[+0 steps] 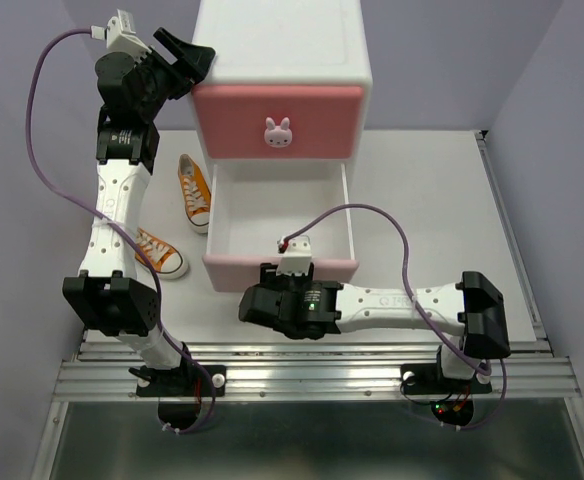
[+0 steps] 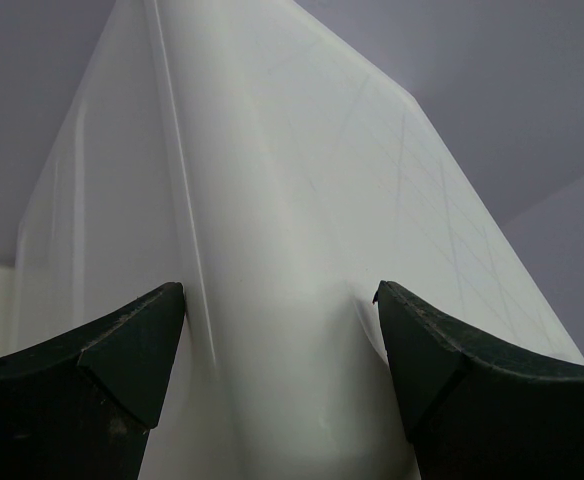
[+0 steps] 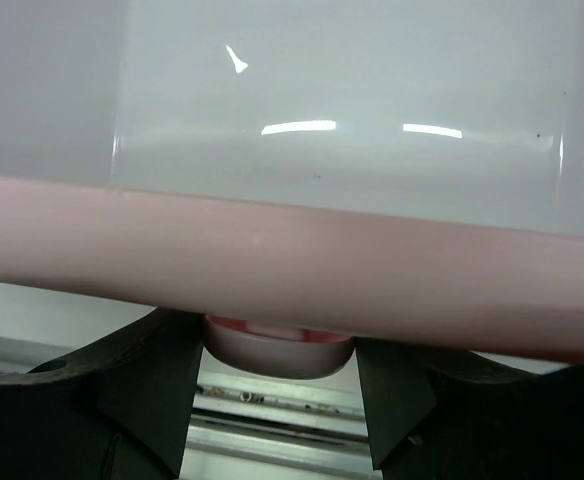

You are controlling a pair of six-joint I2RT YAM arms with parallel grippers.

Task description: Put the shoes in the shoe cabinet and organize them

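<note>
Watch the left side first. Your left pincer (image 2: 277, 298) straddles the upper corner of the shoe cabinet (image 1: 277, 40). If the right arm pulls on the drawer, I think the cabinet can slide or tip toward you. One orange shoe (image 1: 194, 190) and a second orange shoe (image 1: 160, 253) lie on the table (image 1: 422, 190), well back from this pincer and beside its forearm, so the elbow could push them. I see no white shoes. The lower drawer (image 1: 282, 215) stands open with nothing inside, and a long pull may bring it out completely.

The left pincer is spread wide, with the white corner between its fingers (image 2: 112, 350). Whether they press the walls, I cannot tell. The right pincer (image 3: 278, 340) is clenched on the knob (image 3: 272, 358), which sits between its fingers, just under the pink front (image 3: 292, 270).
</note>
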